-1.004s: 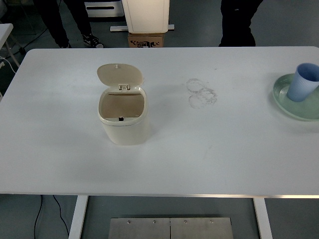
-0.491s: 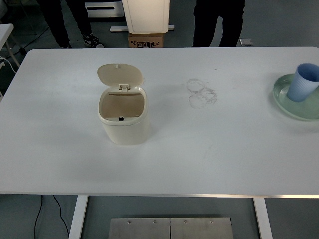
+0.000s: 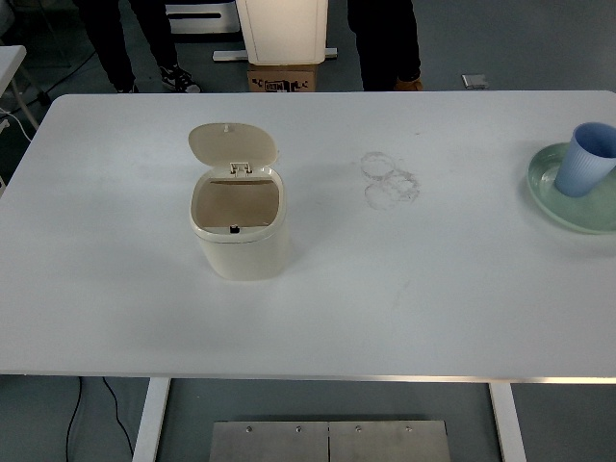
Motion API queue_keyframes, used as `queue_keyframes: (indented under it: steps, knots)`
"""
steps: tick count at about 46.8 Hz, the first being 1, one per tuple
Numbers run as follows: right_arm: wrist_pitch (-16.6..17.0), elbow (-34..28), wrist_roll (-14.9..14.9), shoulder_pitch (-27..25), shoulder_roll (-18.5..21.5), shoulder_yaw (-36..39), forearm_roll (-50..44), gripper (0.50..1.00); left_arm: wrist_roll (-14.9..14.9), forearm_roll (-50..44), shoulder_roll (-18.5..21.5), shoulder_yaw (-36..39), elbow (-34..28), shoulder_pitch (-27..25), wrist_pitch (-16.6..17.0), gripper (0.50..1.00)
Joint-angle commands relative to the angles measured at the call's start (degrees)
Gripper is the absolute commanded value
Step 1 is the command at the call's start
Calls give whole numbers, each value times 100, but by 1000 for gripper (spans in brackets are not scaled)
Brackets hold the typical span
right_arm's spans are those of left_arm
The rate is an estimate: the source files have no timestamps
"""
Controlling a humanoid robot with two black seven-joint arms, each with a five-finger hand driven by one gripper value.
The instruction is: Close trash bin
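Nothing of the job looks begun: the small cream trash bin (image 3: 239, 223) stands left of centre on the white table (image 3: 404, 289) with its lid (image 3: 232, 143) tipped up and back (neither robot hand is in view, so their state cannot be told).

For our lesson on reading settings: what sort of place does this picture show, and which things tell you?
Probably a lab or workshop: a white table with a small open trash bin, people's legs beyond it on a grey floor, and a cardboard box.
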Motion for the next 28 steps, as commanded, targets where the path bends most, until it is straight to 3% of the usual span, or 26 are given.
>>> queue_keyframes:
  steps: [1,12,28]
  knots:
    - [0,0,-2,-8,0,0,1,991,-14,2,-20,0,0,35,-45,1000]
    - [0,0,6,1,0,0,1,991,-49,11,-82,0,0,272,-124,1000]
    - [0,0,6,-8,0,0,1,991,-164,-7,-432,-17,0,141,-1,1000]
